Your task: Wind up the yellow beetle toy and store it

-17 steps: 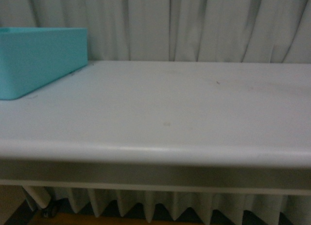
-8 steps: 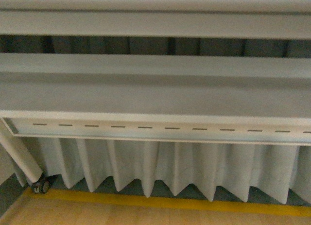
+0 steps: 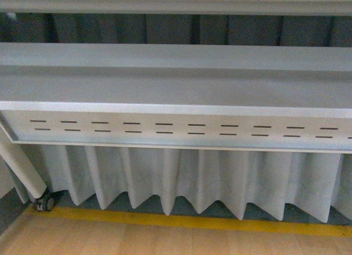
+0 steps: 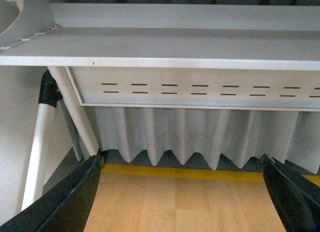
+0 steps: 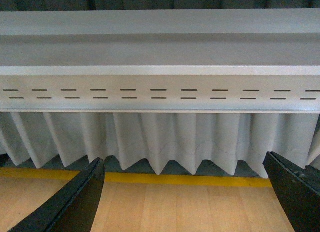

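Yellow beetle toy isn't visible in any of the three views, so no telling where it sits.

All cameras face the worktop's [image 3: 176, 84] slotted front panel [image 3: 176, 128], curtain [image 3: 181, 178] and wood floor [image 3: 165, 241]; left fingers [image 4: 65, 202] and right fingers [image 5: 75, 202] spread wide, holding nothing.

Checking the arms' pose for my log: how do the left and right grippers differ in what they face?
The left gripper faces the table at its corner, with a white leg in view; the right gripper faces a mid stretch of the slotted panel, with no leg in sight. The panel runs nearly level before both grippers. Both are open, holding nothing, with dark fingers, aimed under the table at the curtain and floor.
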`<state>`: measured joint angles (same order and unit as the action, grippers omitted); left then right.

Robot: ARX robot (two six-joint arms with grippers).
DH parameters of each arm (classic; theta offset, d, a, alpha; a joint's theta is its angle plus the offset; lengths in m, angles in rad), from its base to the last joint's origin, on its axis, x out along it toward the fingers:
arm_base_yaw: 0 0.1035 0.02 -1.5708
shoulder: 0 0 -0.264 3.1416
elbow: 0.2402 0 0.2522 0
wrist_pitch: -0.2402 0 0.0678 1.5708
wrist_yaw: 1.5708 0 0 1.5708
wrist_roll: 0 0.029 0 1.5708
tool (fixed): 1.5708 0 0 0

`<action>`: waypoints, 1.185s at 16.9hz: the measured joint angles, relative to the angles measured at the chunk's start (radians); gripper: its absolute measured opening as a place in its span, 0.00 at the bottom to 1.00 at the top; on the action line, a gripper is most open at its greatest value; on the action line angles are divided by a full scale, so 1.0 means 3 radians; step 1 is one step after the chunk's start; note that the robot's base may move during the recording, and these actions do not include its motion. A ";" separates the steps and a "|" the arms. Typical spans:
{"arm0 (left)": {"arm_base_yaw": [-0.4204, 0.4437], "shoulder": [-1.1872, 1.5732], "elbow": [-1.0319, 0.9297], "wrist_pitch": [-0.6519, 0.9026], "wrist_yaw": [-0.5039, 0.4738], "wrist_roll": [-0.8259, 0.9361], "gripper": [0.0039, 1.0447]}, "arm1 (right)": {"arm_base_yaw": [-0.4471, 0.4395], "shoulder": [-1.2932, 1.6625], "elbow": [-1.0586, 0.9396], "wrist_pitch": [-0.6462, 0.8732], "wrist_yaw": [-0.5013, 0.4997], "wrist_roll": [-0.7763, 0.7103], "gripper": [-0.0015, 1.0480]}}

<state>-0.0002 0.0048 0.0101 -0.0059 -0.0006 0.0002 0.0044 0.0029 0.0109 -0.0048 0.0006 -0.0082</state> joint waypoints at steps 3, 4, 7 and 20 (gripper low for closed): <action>0.0000 0.0000 0.0000 0.0004 0.0000 0.0000 0.94 | 0.0000 -0.0001 0.0000 0.0001 0.0000 0.0000 0.94; 0.0000 0.0000 0.0000 0.0005 0.0000 0.0000 0.94 | 0.0000 0.0000 0.0000 0.0001 0.0000 0.0000 0.94; 0.0000 0.0000 0.0000 0.0004 0.0000 0.0000 0.94 | 0.0000 0.0000 0.0000 0.0000 0.0000 0.0000 0.94; 0.0000 0.0000 0.0000 0.0006 0.0000 0.0001 0.94 | 0.0000 0.0000 0.0000 0.0001 0.0000 0.0000 0.94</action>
<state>-0.0002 0.0048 0.0101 -0.0040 -0.0006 0.0006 0.0044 0.0029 0.0109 -0.0044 0.0006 -0.0082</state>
